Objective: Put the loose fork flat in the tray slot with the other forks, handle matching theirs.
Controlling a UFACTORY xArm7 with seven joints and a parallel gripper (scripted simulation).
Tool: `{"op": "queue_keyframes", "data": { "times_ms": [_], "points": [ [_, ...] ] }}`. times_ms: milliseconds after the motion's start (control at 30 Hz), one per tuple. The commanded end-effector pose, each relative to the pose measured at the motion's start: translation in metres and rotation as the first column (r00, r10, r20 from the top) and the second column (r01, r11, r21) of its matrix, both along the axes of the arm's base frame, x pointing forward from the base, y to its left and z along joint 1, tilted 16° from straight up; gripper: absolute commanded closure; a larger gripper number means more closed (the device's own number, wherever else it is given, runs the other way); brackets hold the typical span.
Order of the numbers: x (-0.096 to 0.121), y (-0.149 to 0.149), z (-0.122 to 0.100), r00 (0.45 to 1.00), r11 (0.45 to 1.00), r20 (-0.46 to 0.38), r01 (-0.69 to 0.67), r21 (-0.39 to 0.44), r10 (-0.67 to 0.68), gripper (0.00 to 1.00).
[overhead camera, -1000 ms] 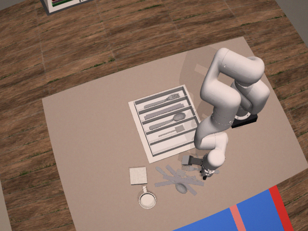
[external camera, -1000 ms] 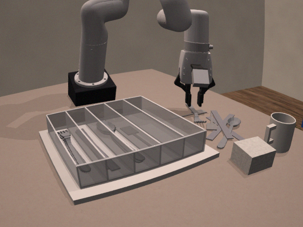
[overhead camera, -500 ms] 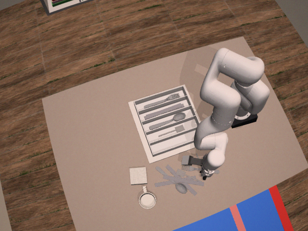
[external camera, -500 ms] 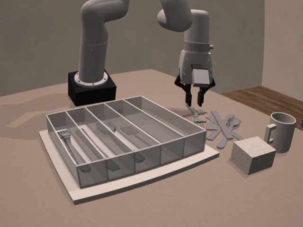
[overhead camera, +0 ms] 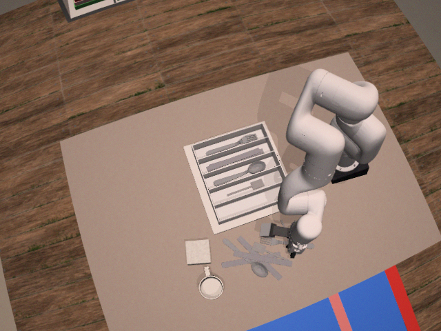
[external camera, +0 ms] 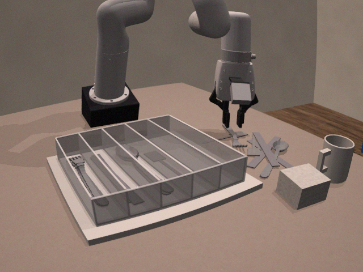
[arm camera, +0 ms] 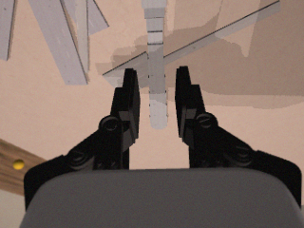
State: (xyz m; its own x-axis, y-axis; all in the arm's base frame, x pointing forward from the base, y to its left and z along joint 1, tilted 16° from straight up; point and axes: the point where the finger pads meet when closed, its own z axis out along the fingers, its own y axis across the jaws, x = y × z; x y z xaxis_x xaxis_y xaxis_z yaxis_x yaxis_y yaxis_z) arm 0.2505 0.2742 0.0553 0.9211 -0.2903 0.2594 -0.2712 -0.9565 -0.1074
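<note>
Claw [external camera: 233,123]: partly spread, pinching nothing | loose fork [external camera: 234,136]: flat on worktop [external camera: 176,251], handle end centred between fingertips, untouched | position: beside tray [external camera: 173,181]

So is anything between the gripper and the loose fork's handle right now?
Nothing visible. The gripper hangs open straight above the fork handle, a finger on either side. A thin flat utensil crosses under the handle further along, beyond the fingertips.
</note>
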Motion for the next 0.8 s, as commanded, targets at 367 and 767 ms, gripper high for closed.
{"op": "queue_keyframes", "data": {
  "times_ms": [367, 767],
  "points": [
    [0.002, 0.001, -0.003, 1.0, 1.0, 0.002, -0.001, 0.002, 0.001, 0.7],
    [0.005, 0.001, -0.013, 1.0, 1.0, 0.002, -0.001, 0.002, 0.001, 0.7]
  ]
}}
